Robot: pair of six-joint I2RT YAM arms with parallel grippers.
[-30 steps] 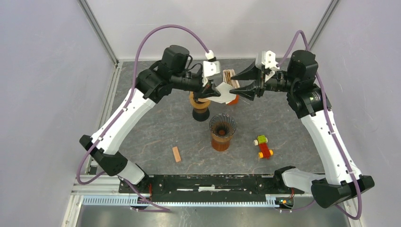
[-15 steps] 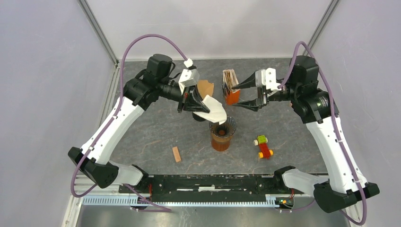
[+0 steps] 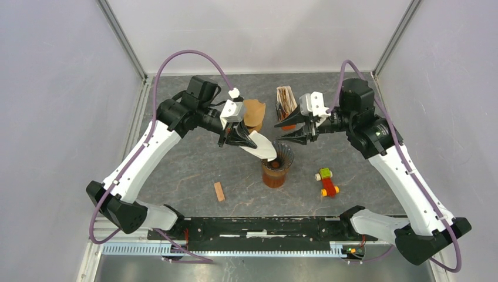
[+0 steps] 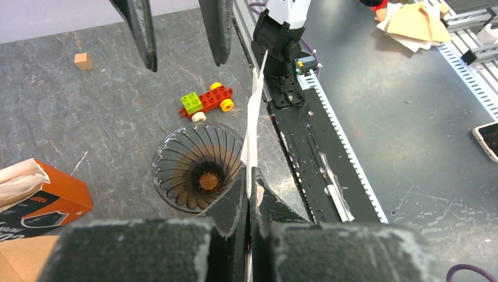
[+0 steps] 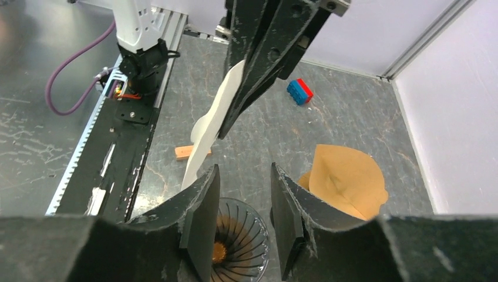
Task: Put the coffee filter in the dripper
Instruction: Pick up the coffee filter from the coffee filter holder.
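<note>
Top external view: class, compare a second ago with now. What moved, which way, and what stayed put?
The left end effector, shut on the coffee filter, carried it nearer and slightly leftward to the rim of the dripper. The right end effector, open, followed towards it. Toy car, wooden block and filter box stayed put.

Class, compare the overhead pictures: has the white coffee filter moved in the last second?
Yes. The filter moved from beside the filter box, down the picture, to the dripper rim.

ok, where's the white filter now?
Top view, centre: pinched in the left gripper, free end at the left rim of the dripper, the open right gripper just behind.
</note>
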